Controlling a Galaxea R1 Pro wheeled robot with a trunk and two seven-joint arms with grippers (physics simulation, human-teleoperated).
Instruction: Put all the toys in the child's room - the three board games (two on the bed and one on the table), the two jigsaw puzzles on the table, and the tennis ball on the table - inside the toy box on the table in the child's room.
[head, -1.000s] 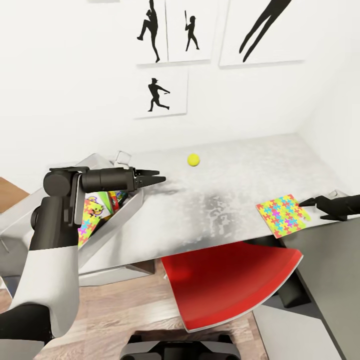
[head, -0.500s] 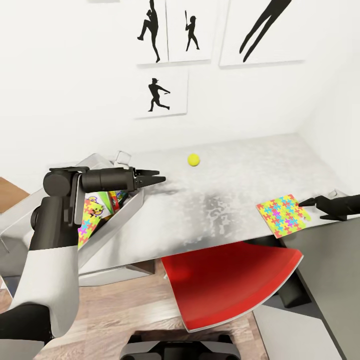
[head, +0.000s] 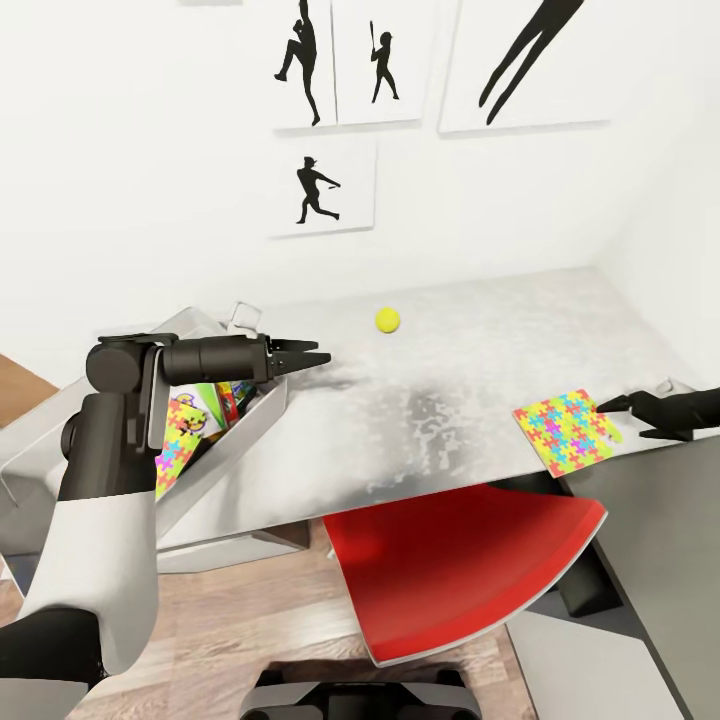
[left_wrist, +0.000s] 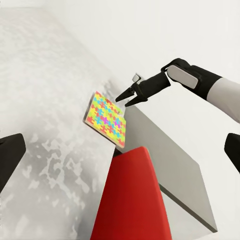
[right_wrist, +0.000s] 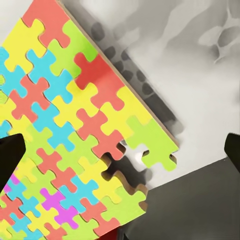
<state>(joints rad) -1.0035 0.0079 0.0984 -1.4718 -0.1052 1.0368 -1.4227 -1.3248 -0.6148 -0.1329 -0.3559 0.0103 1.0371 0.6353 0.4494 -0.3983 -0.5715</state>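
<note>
Two toys are lying outside the toy box (head: 262, 412): one jigsaw puzzle (head: 565, 430) and the tennis ball (head: 387, 319). The jigsaw puzzle is resting flat at the tabletop's (head: 450, 400) front edge near its right end, one corner poking out past that edge above the red chair (head: 470, 565). The right gripper (head: 612, 407) is hanging just beside the puzzle's right side, jaws spread apart with the tips pointing at the puzzle and no contact that I can make out. In the right wrist view the puzzle (right_wrist: 75, 135) is sitting straight ahead between the dark fingertips (right_wrist: 10, 155), turned diagonally to them.

The left gripper (head: 312, 358) is hovering over the toy box's rim at the tabletop's left end, jaws wide open and holding nothing. It is well apart from the puzzle (the ball, back toward the wall, is nearer to it). So the right arm is plainly the closer one for the puzzle, and the overhanging corner is likely the easiest place to pinch it.
</note>
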